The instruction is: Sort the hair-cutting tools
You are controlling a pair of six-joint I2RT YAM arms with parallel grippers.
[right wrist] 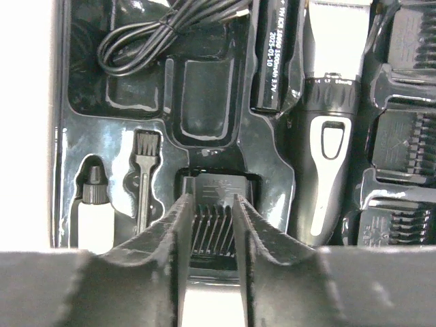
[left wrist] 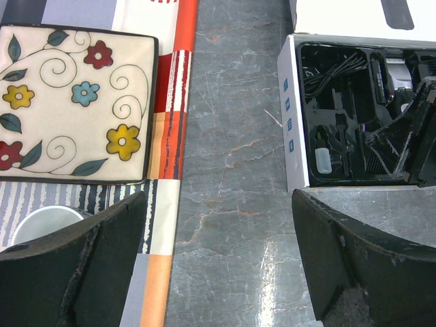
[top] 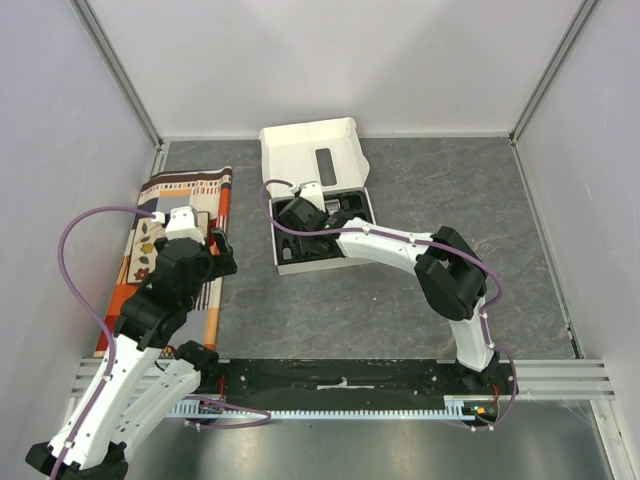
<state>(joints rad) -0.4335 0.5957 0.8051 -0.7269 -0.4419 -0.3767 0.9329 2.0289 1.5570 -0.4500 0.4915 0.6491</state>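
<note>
Black comb guard [right wrist: 214, 228] is sitting in its own pocket of the moulded tray [right wrist: 208, 88] inside the white box [top: 310, 150]. The right gripper [right wrist: 212, 201] is reaching down into the box over it, jaws narrowed, one finger standing at each side of the guard. Cannot tell whether the pads are pressing on it; the guard is looking seated, not raised.

Step in hand, as I am judging it: working the guard at this pocket, either picking it or seating it; the views are not settling which. The next move is calling for a straight vertical path, since the pocket walls are hugging the guard closely. A pick is also needing a firm squeeze first.

Also lying in the box:
- clipper [right wrist: 327, 136], in the long slot just beside the guard's pocket
- coiled cable [right wrist: 157, 34], toward the box's far corner
- pale bottle [right wrist: 92, 211] with dark cap and a small brush [right wrist: 145, 177], on the guard's other side
- spare guards [right wrist: 402, 136], beyond the clipper

The brush is standing nearest to a sideways slip.

The left gripper [left wrist: 218, 272] is hanging wide open, holding nothing, over bare table [left wrist: 231, 170] between the box and a striped placemat [left wrist: 170, 88]. A flowered plate [left wrist: 68, 102] and white cup [left wrist: 48, 221] are resting on that mat, well apart from the box
</note>
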